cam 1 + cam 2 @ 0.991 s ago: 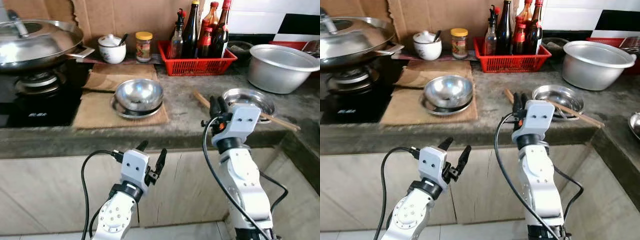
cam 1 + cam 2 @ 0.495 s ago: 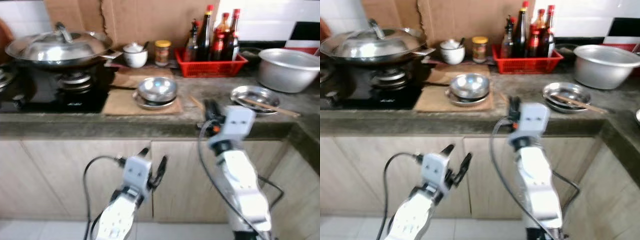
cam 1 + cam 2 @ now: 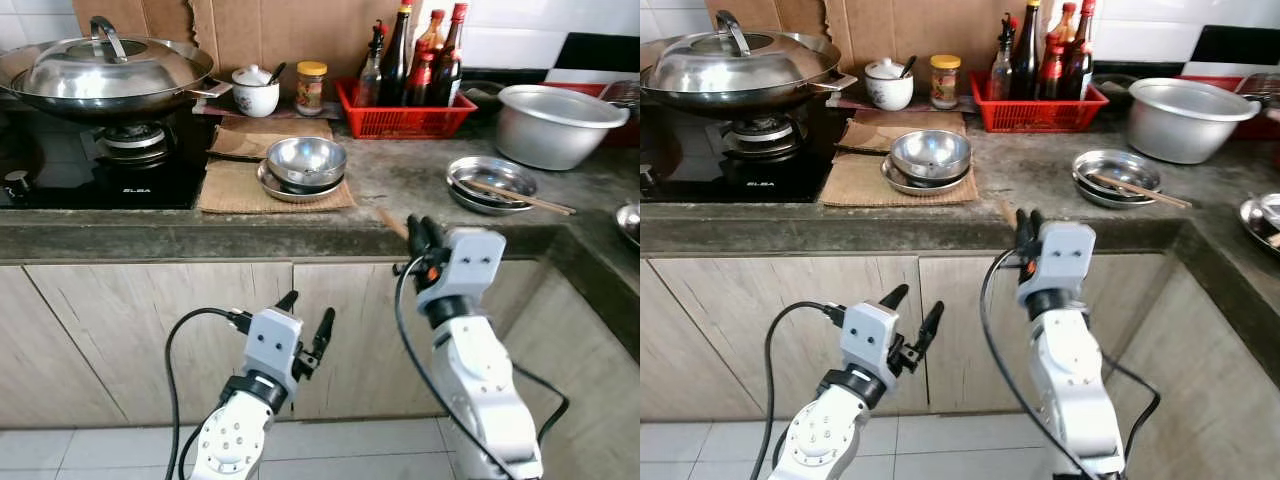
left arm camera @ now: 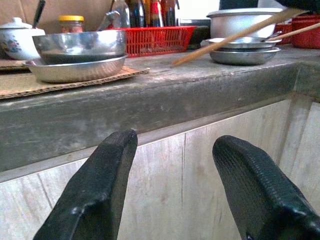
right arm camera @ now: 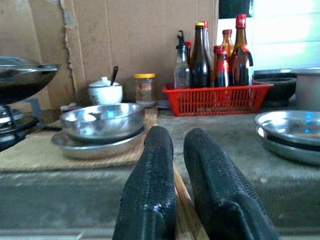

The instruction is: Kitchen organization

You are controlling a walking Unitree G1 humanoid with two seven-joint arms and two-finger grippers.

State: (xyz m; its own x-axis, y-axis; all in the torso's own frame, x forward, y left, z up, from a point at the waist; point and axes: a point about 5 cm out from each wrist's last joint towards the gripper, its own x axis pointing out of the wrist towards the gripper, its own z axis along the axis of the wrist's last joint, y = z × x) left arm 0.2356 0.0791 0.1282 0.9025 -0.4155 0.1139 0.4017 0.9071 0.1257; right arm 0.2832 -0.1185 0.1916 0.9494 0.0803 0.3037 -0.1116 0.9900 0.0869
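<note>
Wooden chopstick [image 3: 392,221] is held above stone counter [image 3: 400,180], near end at front edge — right gripper [image 3: 419,235] clenched on that end, wood showing between black fingers [image 5: 150,165] in right wrist view. Second chopstick [image 3: 520,197] rests across shallow steel dish [image 3: 490,182], well apart. Steel bowl [image 3: 305,160] on mat beside stove. Left gripper [image 3: 306,318] below counter, jaws released, holding nothing. Judged step: carrying chopstick — next calls for moving it onward, keeping it level.
</note>
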